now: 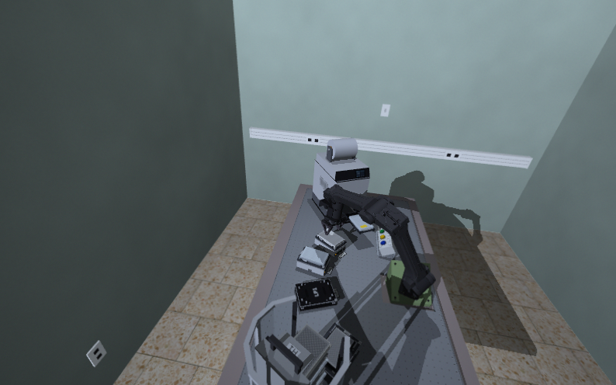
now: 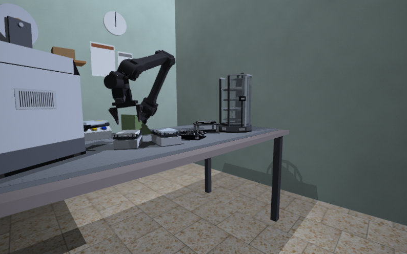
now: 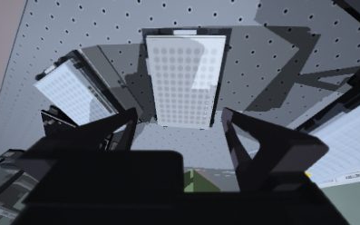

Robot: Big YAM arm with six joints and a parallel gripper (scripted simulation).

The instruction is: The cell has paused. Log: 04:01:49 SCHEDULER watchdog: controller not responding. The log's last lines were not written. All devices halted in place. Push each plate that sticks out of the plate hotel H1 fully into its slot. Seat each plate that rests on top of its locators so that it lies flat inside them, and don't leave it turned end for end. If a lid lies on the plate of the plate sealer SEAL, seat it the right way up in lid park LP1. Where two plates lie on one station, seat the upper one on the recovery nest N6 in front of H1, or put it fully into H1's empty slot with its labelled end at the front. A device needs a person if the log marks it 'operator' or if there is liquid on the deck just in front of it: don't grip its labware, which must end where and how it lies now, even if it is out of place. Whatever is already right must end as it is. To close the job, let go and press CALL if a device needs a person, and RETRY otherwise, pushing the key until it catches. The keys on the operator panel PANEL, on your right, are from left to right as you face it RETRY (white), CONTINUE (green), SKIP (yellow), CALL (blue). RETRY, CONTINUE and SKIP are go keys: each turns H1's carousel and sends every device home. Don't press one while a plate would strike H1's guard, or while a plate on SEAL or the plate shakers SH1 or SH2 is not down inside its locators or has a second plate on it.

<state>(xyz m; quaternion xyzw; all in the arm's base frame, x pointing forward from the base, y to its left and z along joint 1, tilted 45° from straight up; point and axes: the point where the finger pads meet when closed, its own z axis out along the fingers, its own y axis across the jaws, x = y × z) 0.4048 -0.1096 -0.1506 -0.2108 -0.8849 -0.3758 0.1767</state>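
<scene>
My gripper is open and empty. It hangs a little above a white well plate that lies on the near shaker station, with one finger on each long side. A second white plate lies on the neighbouring shaker and looks skewed in the wrist view. Another pale plate with a yellow mark lies in front of the sealer SEAL. The plate hotel H1 stands at the table's other end.
The black lid park LP1 lies between the shakers and H1. A dark nest stands before H1. The operator panel PANEL with coloured keys sits beside the arm's green base.
</scene>
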